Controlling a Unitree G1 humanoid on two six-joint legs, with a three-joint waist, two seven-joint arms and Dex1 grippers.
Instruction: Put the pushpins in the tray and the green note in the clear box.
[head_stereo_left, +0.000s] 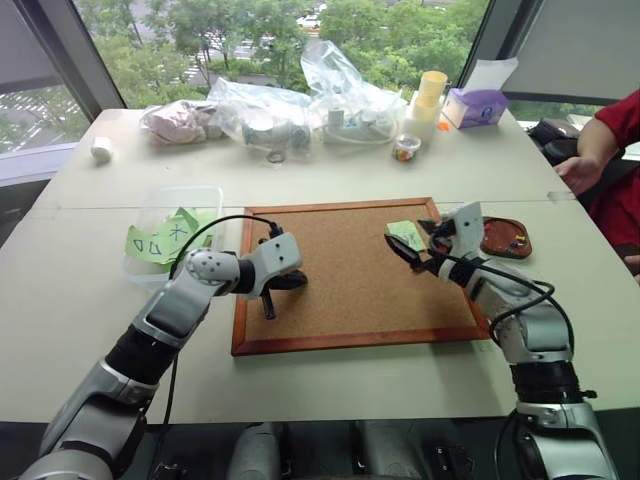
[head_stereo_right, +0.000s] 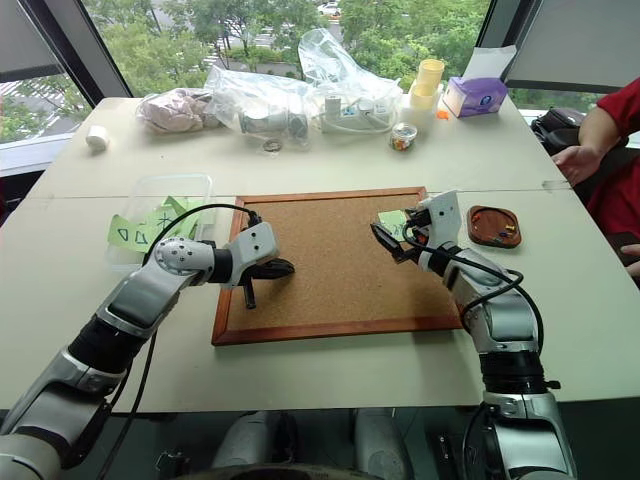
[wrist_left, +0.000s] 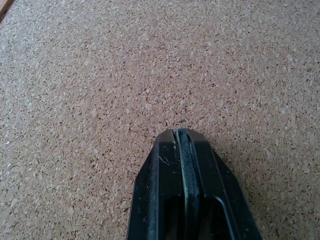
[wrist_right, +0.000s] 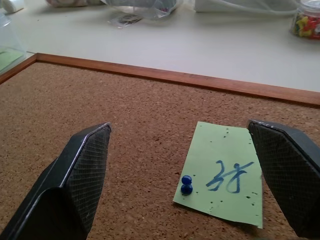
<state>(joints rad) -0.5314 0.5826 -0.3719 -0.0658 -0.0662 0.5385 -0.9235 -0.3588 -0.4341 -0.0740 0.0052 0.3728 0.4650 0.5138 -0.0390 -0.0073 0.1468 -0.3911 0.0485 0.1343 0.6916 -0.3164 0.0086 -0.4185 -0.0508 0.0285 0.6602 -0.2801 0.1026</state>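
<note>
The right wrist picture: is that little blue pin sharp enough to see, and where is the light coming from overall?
Right wrist view: the blue pushpin on the green note is crisp; the jar behind blurs. Left eye view: daylight comes through the windows behind the table, shadows soft. Left wrist view: the corkboard grain is sharp.

The right gripper (head_stereo_left: 405, 250) hides part of the green note (head_stereo_left: 404, 233) in the head views. The contents of the tray (head_stereo_right: 494, 226) are too small to identify. The person (head_stereo_left: 603, 150) is cut by the picture's edge.
</note>
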